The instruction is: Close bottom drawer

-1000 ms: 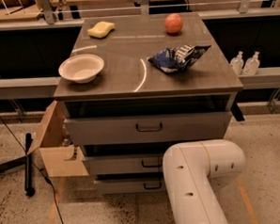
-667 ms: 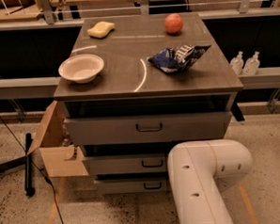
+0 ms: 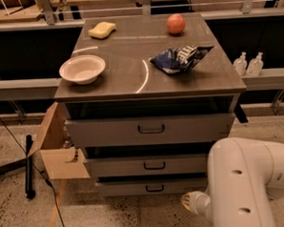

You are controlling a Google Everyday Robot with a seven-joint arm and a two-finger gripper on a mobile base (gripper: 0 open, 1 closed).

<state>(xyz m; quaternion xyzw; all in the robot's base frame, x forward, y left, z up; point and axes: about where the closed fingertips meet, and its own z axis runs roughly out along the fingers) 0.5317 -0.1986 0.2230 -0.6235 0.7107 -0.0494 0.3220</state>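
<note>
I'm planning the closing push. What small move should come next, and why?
Probably shift the white robot arm toward the small dark handle of the lowest grey metal drawer, bringing the tool, which is in view, before its front. A dark gap above that front suggests the drawer is still out, and the arm sits at one end, away from the handle.

Matt grey metal bottom drawer (image 3: 127, 188), smooth glossy tabletop (image 3: 125, 75).

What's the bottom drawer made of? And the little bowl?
The bottom drawer looks like grey painted metal: flat, matte front, thin dark handle. The bowl, pale and smooth, could be ceramic or plastic. The gripper is in view, beside the white arm at lower right.
</note>
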